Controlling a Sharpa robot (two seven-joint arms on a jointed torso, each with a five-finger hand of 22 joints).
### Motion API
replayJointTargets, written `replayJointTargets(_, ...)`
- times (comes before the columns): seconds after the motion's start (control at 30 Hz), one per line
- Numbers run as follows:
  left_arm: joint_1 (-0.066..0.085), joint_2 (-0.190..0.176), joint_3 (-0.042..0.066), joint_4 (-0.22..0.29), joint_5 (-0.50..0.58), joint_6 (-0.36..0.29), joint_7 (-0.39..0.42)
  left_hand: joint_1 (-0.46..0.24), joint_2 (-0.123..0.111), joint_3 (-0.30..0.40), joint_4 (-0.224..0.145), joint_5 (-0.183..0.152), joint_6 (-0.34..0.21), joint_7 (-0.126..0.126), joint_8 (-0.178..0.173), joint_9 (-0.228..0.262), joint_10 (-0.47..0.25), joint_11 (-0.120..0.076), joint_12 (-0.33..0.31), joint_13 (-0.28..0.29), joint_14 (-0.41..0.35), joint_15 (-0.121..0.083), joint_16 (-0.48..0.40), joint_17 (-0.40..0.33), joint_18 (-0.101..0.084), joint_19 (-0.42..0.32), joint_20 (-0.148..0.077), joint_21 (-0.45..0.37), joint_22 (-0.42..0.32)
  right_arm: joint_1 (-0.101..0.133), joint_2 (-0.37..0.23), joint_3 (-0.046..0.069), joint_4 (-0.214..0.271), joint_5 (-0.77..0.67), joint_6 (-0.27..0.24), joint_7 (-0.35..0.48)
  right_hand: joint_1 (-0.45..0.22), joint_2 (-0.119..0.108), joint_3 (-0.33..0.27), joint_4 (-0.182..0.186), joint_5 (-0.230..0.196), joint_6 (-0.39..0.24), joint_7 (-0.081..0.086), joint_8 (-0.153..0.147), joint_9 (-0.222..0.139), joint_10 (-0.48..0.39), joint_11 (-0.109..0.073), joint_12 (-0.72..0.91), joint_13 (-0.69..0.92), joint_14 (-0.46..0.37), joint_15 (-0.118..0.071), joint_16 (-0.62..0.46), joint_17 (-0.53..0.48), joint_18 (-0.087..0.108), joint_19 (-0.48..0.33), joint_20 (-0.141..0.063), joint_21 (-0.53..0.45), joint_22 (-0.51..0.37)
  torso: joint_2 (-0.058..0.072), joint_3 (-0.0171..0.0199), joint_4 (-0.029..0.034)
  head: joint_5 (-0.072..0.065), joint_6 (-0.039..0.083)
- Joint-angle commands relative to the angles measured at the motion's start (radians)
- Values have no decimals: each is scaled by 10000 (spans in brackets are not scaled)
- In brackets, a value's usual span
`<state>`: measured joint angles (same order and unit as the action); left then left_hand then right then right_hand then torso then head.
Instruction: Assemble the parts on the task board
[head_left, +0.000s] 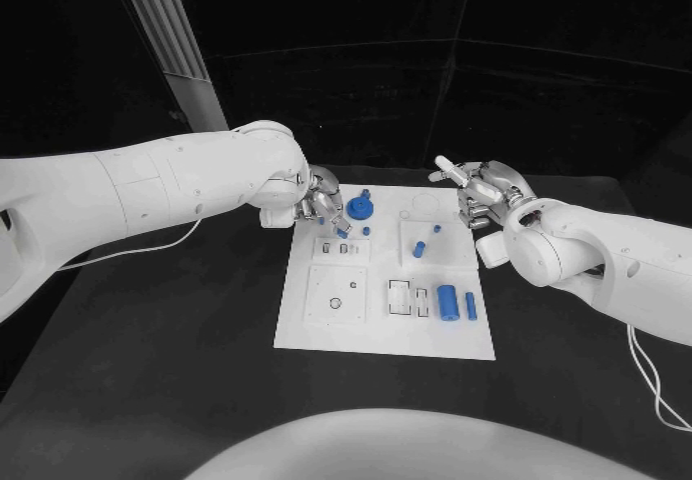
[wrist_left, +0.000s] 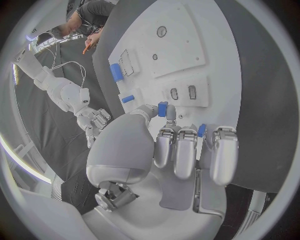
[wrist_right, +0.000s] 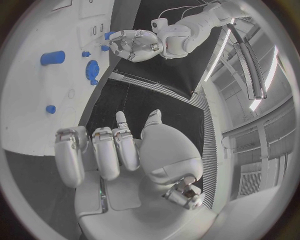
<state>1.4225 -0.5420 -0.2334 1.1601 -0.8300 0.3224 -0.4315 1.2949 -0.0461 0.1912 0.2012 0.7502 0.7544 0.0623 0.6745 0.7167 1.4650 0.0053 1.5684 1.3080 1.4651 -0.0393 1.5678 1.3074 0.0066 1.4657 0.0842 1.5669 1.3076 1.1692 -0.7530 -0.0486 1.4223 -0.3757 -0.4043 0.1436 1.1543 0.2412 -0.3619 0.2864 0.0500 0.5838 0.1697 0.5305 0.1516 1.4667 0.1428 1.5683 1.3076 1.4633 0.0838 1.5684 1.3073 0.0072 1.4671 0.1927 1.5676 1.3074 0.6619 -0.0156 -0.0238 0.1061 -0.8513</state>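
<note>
The task board (head_left: 378, 335) lies mid-table, its near half holding white fixture plates and, also, two blue cylinders (head_left: 457, 301) at about four o'clock. At its eleven o'clock corner the left hand (head_left: 307, 200) pinches a small blue part (wrist_left: 162, 108) over the board. The right hand (head_left: 483, 190) hovers off the one o'clock edge, fingers apart, grasping nothing. A blue gear (head_left: 361, 208) sits between the hands.

We see bare bench (head_left: 173, 330) on both sides of the task board (head_left: 382, 335) and in front of it. At the board's far end our left hand (head_left: 310, 200) and right hand (head_left: 483, 195) flank a blue round part (head_left: 361, 208) and small upright pegs (head_left: 420, 248), narrowing that passage.
</note>
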Motion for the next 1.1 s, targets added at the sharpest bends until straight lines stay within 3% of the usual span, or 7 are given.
replayJointTargets(0.03,37,-21,3,-5,492,487,-421,-42,18,76,-3,-29,133,-66,18,94,1058,-83,24,2628,1057,-70,30,2634,-66,1051,-97,39,2632,14,10,5,5,-36,34,34,74,-9,64,-22,67,-27,429,31,-12,1041,-47,25,2632,1075,-60,24,2635,-72,1037,-70,32,2634,6,-2,-14,15,-26)
replayJointTargets(0.23,53,-39,2,-34,611,921,-897,-23,83,228,-14,-41,150,-79,-7,132,1058,-94,24,2628,1057,-75,30,2634,-66,1051,-91,39,2632,13,7,5,18,-36,21,34,83,-9,65,-22,67,-30,429,30,-15,1041,-46,25,2632,1075,-59,24,2635,-72,1037,-70,32,2634,14,0,-17,28,-42)
replayJointTargets(0.37,53,-34,2,-66,633,1048,-1226,-41,84,396,-36,-312,172,-82,-44,207,1058,-99,24,2628,1057,-78,30,2634,-66,1051,-77,39,2632,13,5,5,25,-36,13,33,86,-9,66,-22,67,-31,430,30,-16,1041,-46,25,2632,1075,-59,24,2635,-72,1037,-70,32,2634,13,1,-18,41,-84)
replayJointTargets(0.67,37,148,1,-240,644,1069,-1735,124,55,705,-248,-669,171,-85,-84,362,1058,-104,24,2628,1057,-85,30,2634,-66,1051,-35,39,2632,12,5,5,19,-36,20,21,89,-9,66,-22,67,-32,430,30,-17,1041,-46,25,2632,1075,-59,24,2635,-72,1037,-70,32,2634,11,-3,-17,80,-122)
replayJointTargets(1.1,-30,474,0,-410,646,929,-1870,120,66,752,-257,-744,168,-80,-95,389,1058,-101,24,2628,1057,-81,30,2634,-66,1051,-26,39,2632,12,35,4,9,-36,37,6,98,-8,68,-20,67,-34,431,29,-20,1041,-45,25,2632,1075,-58,24,2635,-72,1037,-70,32,2634,6,-6,-17,51,-137)
